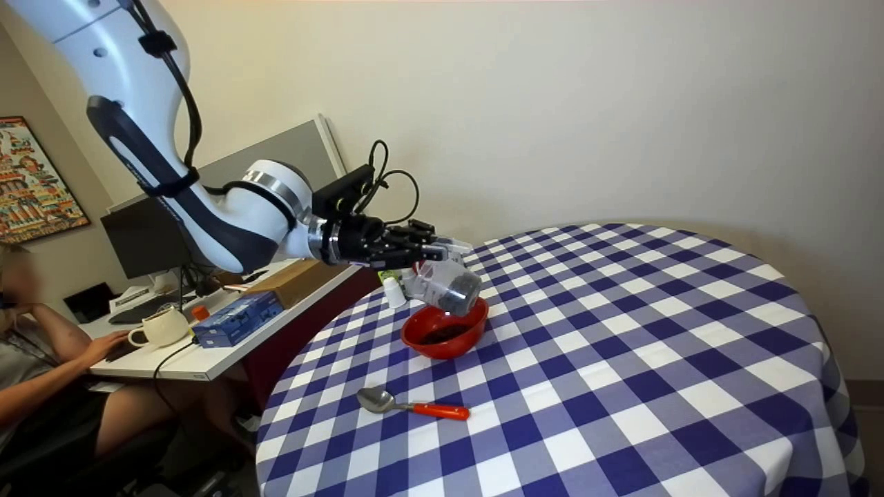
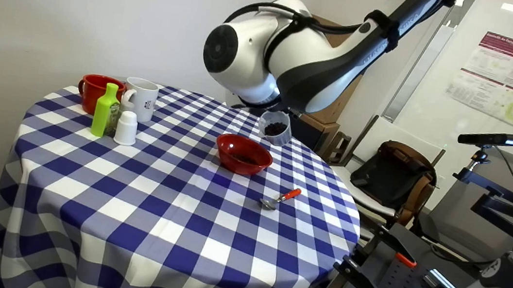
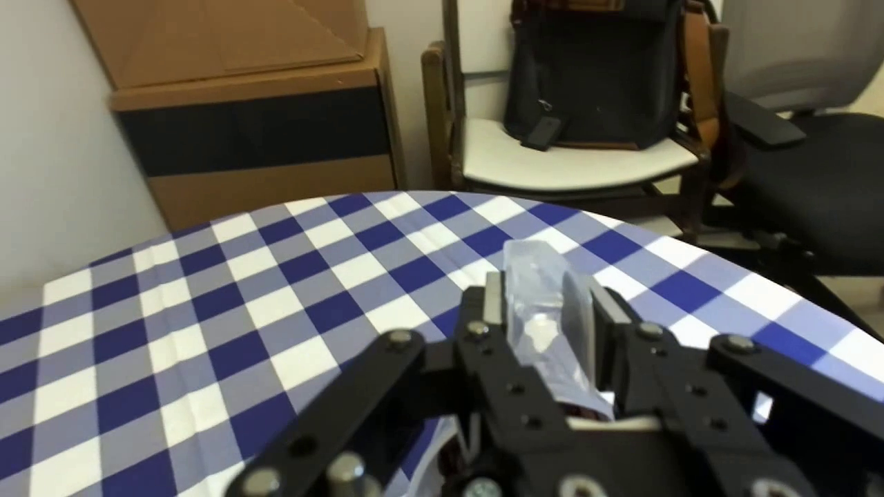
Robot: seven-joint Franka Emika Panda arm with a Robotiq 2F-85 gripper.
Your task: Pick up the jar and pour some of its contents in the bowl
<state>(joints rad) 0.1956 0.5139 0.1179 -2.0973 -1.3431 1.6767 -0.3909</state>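
Note:
The translucent jar (image 1: 449, 281) is tilted in the air by the red bowl (image 1: 445, 343), with dark contents at its lower end. In an exterior view the jar (image 2: 279, 133) shows above and beside the bowl's (image 2: 240, 165) rim. The bowl stands on the table with dark pieces in it. My gripper (image 3: 549, 300) is shut on a clear part of the jar (image 3: 540, 338), with a finger pad on each side. Dark pieces show low in the wrist view, partly behind the finger links. In an exterior view the gripper (image 1: 431, 241) reaches in from the left; in another the arm mostly hides it.
A spoon with an orange handle (image 1: 440, 411) lies near the bowl. A red mug (image 2: 96, 90), a white mug (image 2: 144, 101), a green bottle (image 2: 104, 113) and a white container (image 2: 126, 129) stand together on the checkered table (image 2: 207, 226). A chair with a bag (image 3: 594, 76) stands beyond the table.

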